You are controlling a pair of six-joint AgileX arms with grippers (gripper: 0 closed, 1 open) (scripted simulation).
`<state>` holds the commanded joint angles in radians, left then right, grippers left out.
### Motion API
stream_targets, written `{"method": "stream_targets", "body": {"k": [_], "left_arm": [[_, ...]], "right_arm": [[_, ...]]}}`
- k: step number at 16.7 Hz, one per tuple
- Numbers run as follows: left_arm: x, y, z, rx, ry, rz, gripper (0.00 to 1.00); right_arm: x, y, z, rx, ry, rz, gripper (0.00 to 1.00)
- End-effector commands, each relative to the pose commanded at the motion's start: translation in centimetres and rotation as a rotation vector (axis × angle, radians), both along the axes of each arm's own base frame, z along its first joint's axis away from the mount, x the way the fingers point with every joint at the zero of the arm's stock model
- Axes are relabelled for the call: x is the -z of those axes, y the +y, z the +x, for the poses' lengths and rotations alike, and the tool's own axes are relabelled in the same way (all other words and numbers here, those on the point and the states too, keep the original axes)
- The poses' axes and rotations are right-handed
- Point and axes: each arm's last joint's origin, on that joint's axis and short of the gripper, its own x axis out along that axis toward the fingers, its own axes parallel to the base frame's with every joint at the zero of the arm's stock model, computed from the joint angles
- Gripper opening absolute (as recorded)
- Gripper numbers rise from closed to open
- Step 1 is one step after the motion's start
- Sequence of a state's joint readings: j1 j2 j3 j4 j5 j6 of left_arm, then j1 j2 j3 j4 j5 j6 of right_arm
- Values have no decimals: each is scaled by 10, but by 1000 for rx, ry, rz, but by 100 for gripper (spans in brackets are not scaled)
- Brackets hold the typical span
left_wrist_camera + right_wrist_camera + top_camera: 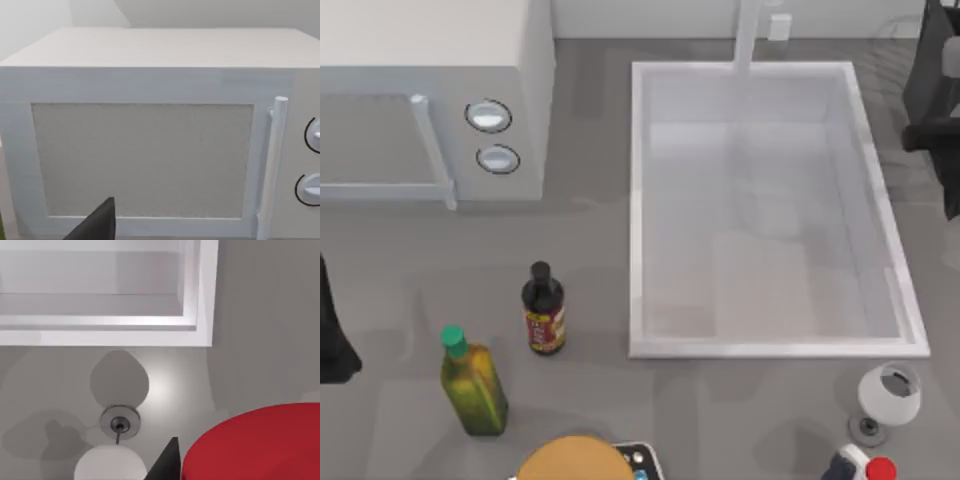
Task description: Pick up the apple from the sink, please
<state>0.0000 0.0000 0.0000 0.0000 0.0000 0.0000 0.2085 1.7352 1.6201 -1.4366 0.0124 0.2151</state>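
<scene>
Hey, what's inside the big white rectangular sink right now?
From the top view, the large white rectangular sink has a bare white floor and walls, with no fruit lying there. The white faucet post covers a strip of its back rim.

Two matte black arms [932, 90] (angular, blocky links), each hand's finger [97, 225] a dark wedge

I'm seeing the white sink [640, 200] lying basin-up beside the microwave [430, 100]. A dark sauce bottle [543, 310] and an olive-oil bottle [472, 383] are standing left of it, and a wine glass [888, 397] is sitting near its right corner.
</scene>
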Motion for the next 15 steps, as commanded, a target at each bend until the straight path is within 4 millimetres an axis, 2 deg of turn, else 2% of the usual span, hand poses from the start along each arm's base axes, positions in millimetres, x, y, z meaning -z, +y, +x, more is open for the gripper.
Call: {"method": "stream_targets", "body": {"k": [4,7,9,15], "left_arm": [[0,0,0,0,0,0,100],[0,0,0,0,0,0,100],[0,0,0,0,0,0,100],[0,0,0,0,0,0,100]], "right_arm": [[15,-52,-54,4,34,2,0],[21,-72,-83,6,26,7,0],[23,-77,-91,6,21,8,0],[28,-77,-90,5,28,8,0]]}}
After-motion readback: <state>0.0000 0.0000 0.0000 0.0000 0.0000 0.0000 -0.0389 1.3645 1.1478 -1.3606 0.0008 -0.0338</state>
